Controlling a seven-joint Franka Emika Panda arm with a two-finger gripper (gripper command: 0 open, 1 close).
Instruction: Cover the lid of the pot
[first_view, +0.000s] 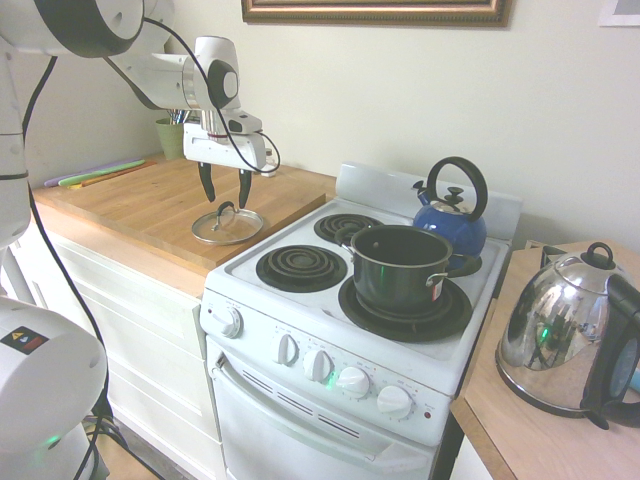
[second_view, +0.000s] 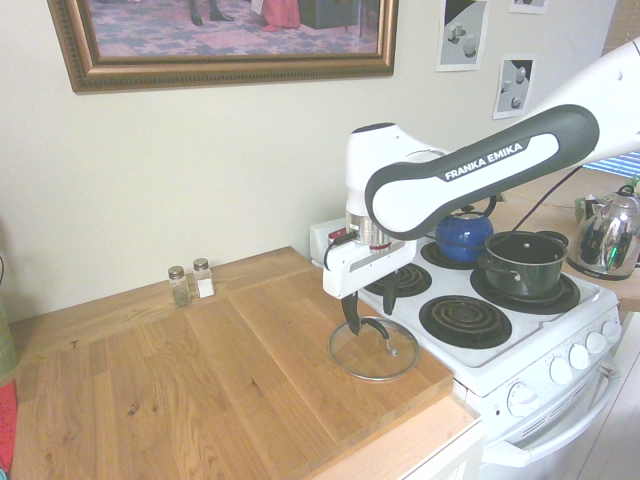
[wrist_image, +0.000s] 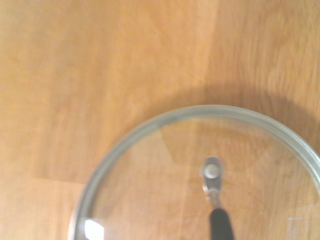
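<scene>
The white stove takes up the middle of the room, and beside it is the butcher-block counter, where the action is. The dark pot sits open on the stove's front burner on the kettle side, with the blue kettle just behind it, well apart from the arm's working end. Over the counter, the gripper hangs pointing straight down, its two dark fingers spread apart with nothing between them.

Directly under it lies the glass lid, flat on the wood near the edge that meets the stove. The black loop handle stands up from the lid's middle, right below the fingertips and apparently just short of them. In the wrist view, the handle's strap runs as one long line across the lid's centre. To my eye the grab depends on that line: the fingers must straddle the strap across its narrow width, not along it.
</scene>
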